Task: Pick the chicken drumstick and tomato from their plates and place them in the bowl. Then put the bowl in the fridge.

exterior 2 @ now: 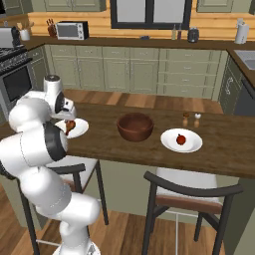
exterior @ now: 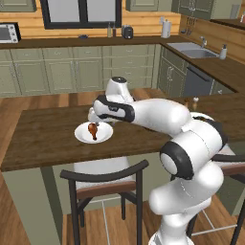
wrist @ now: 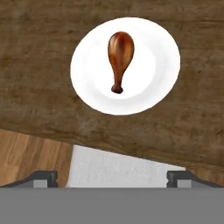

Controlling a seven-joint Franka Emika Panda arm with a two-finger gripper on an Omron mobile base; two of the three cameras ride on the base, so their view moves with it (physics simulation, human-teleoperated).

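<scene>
Your gripper (wrist: 112, 177) hangs above the tabletop (wrist: 39, 65) with its jaws spread wide and empty. The chicken drumstick (wrist: 119, 59) lies on its white plate (wrist: 153, 83), meat end at 12 o'clock, bone at 6. Judge it light, stiff and glossy, likely slippery: take hold across the bulbous meat, not the thin bone. From the right base camera, the bowl (exterior 2: 135, 126) sits at the drumstick's 3 o'clock, the tomato (exterior 2: 181, 139) beyond. The arm partly covers the drumstick's plate there.

2 plates (exterior 2: 191, 144), 1 chicken drumstick (wrist: 119, 59), 1 tomato (exterior 2: 181, 140), 1 bowl (exterior 2: 135, 126), 2 shakers (exterior 2: 191, 119), 2 chairs (exterior 2: 194, 199).
</scene>
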